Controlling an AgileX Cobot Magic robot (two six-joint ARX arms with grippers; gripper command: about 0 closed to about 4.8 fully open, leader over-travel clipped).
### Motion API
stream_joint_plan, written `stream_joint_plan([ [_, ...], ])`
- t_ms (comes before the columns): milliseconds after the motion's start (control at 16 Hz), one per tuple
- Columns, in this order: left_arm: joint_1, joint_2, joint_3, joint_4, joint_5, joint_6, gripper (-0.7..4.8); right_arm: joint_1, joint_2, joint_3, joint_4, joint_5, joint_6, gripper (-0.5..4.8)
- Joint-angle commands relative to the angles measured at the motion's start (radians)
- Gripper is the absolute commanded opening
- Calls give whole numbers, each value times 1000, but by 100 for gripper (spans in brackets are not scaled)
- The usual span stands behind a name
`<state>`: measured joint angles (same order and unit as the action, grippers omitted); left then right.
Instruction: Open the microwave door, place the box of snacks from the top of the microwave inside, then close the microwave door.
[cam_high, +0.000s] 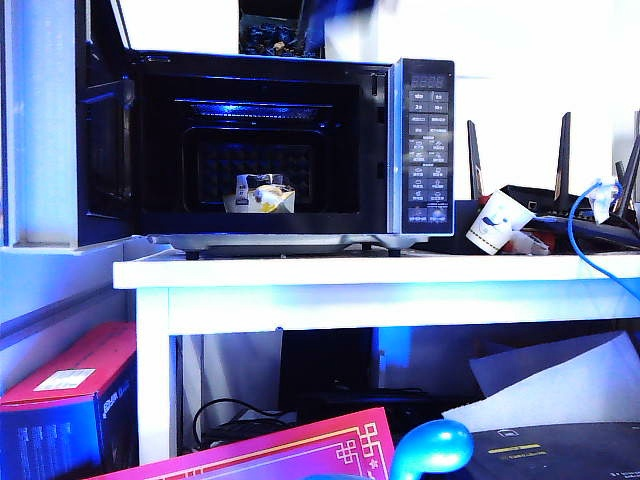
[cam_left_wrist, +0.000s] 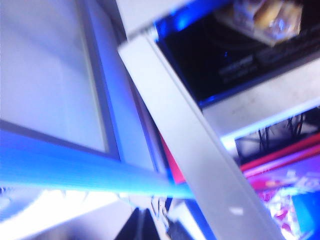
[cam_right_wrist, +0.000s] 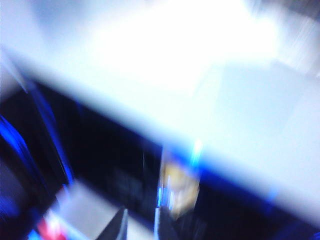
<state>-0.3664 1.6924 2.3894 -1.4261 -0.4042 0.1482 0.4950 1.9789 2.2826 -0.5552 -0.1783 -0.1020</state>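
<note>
Microwave door (cam_high: 105, 150) swung open, left of frame; box of snacks (cam_high: 262, 195) inside microwave (cam_high: 290, 145), centre; left gripper (cam_left_wrist: 150, 225), right gripper (cam_right_wrist: 137, 225): jaw state indeterminate, blurred; risk: door rebounds, latch missed.

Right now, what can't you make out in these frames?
- Right gripper, facing the microwave cavity: right wrist view, motion blur, jaw state unclear.
- Left gripper, by the open microwave door: left wrist view, cut off at the frame edge, blurred.
- Box of snacks inside the microwave: exterior view, too small to identify contents.
</note>
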Motion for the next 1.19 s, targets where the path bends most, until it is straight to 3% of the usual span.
stream_joint_plan([
  [63,22,-3,-58,-6,-56,-9,-5,1,-158,5,45,5,-3,83],
  [251,22,-2,-155,-6,-103,-7,-5,1,-281,5,59,4,-3,83],
  [501,22,15,-190,-3,-30,-10,-5,1,-348,11,61,4,-3,83],
  [1191,22,45,-190,106,305,-2,-5,1,-427,17,84,4,-3,83],
])
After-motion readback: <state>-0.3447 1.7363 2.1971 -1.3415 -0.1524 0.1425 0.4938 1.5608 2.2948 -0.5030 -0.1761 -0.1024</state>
